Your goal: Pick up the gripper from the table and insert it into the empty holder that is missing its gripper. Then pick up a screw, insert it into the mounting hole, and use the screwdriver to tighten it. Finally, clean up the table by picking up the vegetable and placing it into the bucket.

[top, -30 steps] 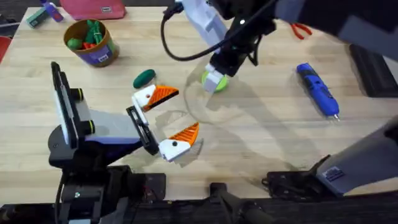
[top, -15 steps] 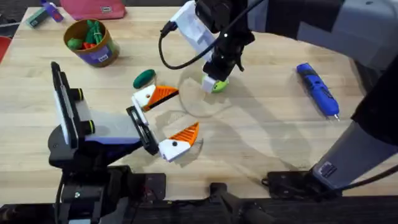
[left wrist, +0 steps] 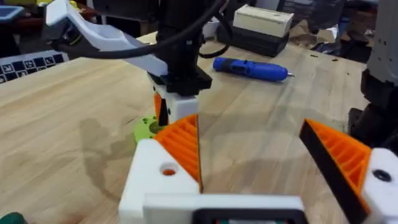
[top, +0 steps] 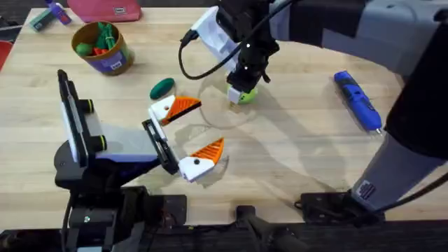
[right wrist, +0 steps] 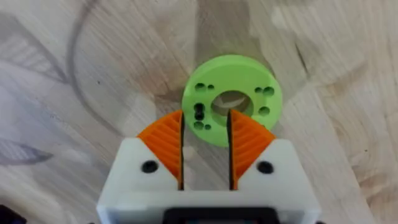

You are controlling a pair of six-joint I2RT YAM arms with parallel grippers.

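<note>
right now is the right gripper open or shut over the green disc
Open, narrowly: the right gripper shows a gap between its orange pads, poised at the green disc.

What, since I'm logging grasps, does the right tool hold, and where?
Nothing for certain: the right tool, open, straddles the rim of the green disc by its centre hole; a grip cannot be told.

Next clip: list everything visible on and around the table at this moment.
bucket: one, tan-orange with purple band, far left of table, toys inside
vegetable: one, dark green, left of centre
green disc: one, bright green with holes, mid-table
screwdriver: one, blue, right side
table: one, light wood
left gripper: one, white and orange, open, front left
right gripper: one, white and orange, at the disc
</note>
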